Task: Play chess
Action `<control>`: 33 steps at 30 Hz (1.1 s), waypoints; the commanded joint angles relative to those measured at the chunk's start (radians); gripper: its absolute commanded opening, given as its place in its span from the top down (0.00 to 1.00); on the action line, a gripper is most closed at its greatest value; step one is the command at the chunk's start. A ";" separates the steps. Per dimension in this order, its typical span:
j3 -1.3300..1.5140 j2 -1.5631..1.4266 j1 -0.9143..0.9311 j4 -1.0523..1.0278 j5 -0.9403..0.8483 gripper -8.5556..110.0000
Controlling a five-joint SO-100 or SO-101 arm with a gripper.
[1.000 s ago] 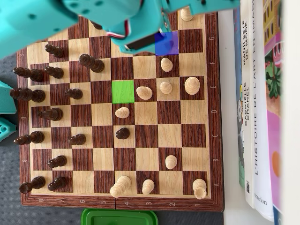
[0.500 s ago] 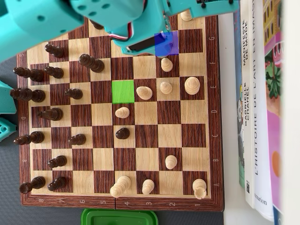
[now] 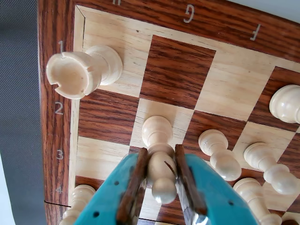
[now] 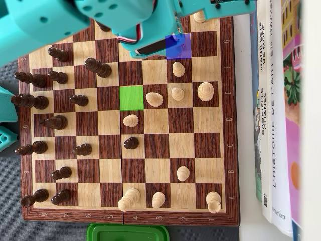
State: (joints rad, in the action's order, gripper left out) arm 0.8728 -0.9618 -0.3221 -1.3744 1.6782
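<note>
Unmoved end effector (image 3: 161, 187) clamped around white bishop (image 3: 158, 157)

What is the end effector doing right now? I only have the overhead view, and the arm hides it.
Observer: In the wrist view, the end effector has its two fingers against either side of a light bishop.
Operator: Anything crowding it?
Observer: A light pawn stands just right of the right finger; I cannot tell whether they touch.
Operator: What lies beyond it?
Observer: A light rook stands on the corner square beside the numeral 1.
</note>
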 commanded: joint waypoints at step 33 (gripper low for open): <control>0.299 -0.407 -0.005 0.011 0.002 0.88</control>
State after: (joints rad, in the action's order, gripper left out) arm 1.1582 -1.2855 -0.3375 -1.3744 1.6782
